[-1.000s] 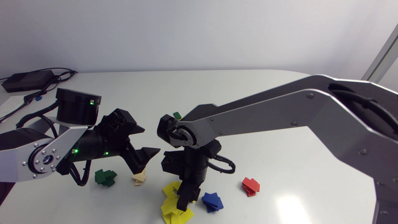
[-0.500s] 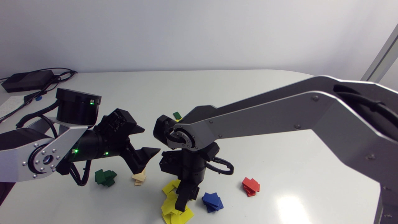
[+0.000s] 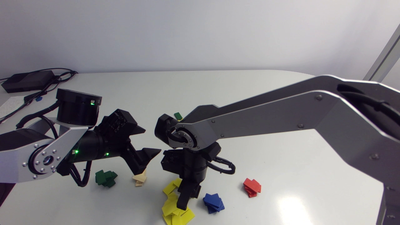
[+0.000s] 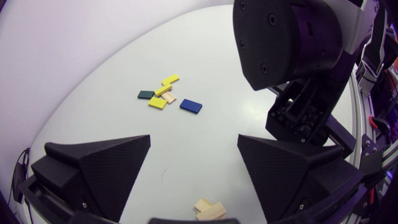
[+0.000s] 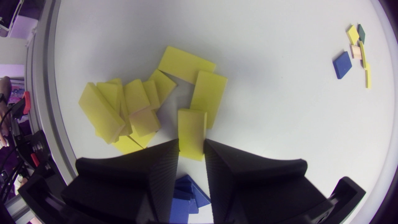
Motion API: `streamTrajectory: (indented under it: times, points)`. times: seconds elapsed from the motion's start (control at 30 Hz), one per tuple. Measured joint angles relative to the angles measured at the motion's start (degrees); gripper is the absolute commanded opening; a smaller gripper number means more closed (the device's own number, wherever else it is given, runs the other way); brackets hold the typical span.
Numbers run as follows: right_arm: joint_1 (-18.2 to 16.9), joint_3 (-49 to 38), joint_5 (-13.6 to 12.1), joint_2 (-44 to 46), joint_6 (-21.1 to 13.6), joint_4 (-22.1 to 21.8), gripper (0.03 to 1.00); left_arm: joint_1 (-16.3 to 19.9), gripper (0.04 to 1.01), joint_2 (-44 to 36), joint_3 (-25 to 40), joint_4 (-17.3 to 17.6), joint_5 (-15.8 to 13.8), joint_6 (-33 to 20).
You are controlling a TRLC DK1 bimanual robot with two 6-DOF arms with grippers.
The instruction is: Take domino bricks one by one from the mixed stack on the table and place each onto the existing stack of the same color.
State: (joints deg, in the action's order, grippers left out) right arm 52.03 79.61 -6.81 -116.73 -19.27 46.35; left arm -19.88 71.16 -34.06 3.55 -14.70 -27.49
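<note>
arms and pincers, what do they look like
The left arm and right arm have flat silver-grey links with screw heads and round black joints. Small green lights glow on the left one. Black cable loops sit at each wrist. The left pincer and right pincer are matte black, each with two broad textured wedge fingers.

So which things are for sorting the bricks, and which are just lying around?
For the job: mixed bricks, held yellow brick, yellow pile, green stack, tan stack, blue stack, red stack.
Just lying about: black box, cables, paper.
</note>
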Motion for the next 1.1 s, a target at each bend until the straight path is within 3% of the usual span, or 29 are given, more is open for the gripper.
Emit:
streamTrajectory:
  times: [0.63, 1.1]
  points:
    - [0.31, -0.02, 1.27, 6.01, 0.42, 0.90, 0.234, -0.02, 0.998, 0.00, 0.00, 0.00, 0.00, 0.13]
    - [7.34, 0.00, 1.07, 8.04, 2.71, 2.38, 0.234, -0.02, 0.998, -0.31, 0.00, 0.33, 0.00, 0.13]
